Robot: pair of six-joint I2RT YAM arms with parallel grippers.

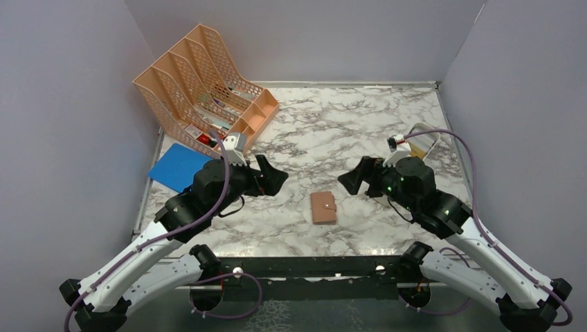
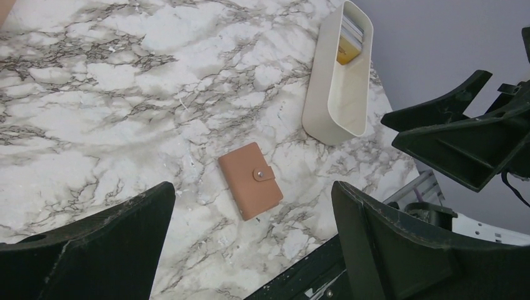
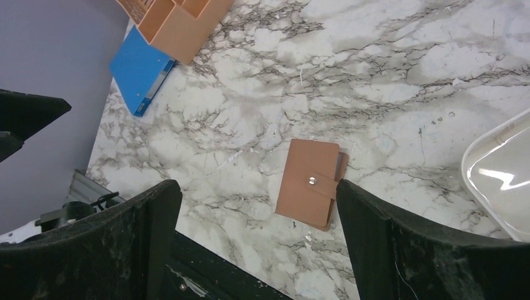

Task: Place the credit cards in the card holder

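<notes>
The card holder (image 1: 323, 207) lies closed and snapped shut on the marble table, near the front edge between both arms; it also shows in the wrist views (image 2: 250, 180) (image 3: 309, 182). The credit cards (image 2: 350, 42), yellowish and whitish-grey, stand in the far end of a white tray (image 2: 325, 106). My left gripper (image 1: 272, 174) hovers open left of the card holder, empty (image 2: 253, 190). My right gripper (image 1: 351, 180) hovers open to its right, empty (image 3: 257, 185). Neither touches anything.
A peach mesh file organiser (image 1: 201, 83) stands at the back left, with a blue folder (image 1: 176, 166) flat beside it. The white tray (image 1: 432, 138) sits at the right, partly behind my right arm. Grey walls close three sides.
</notes>
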